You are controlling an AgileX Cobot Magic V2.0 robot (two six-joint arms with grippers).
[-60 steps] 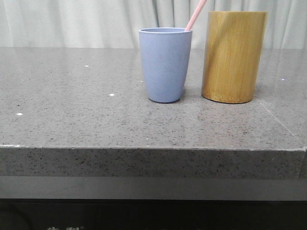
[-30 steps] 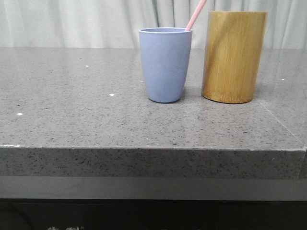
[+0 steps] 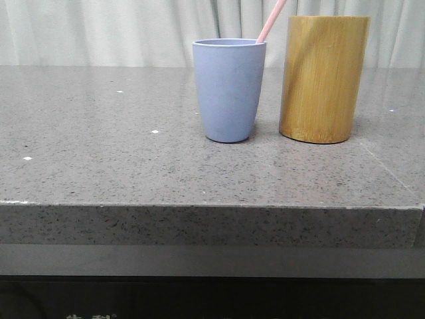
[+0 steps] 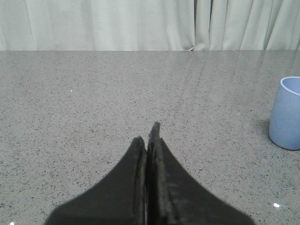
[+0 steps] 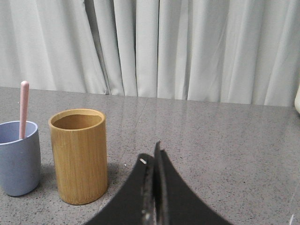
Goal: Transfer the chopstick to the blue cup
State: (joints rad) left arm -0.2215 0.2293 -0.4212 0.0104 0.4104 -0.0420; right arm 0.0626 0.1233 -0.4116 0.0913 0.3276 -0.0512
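Pale curtains (image 5: pixel 187 47) hang behind your grey speckled counter (image 3: pixel 99 166). On it, the bamboo holder (image 3: pixel 323 78) stands upright just beside the blue cup (image 3: pixel 229 90), a narrow gap between them. Your chopstick (image 3: pixel 272 20) sits in the blue cup, leaning toward the holder. Your left fingers (image 4: pixel 150 140) are pressed together and hold nothing, with the cup well apart from them. Your right fingers (image 5: pixel 154 159) are likewise closed and empty, the holder near them.
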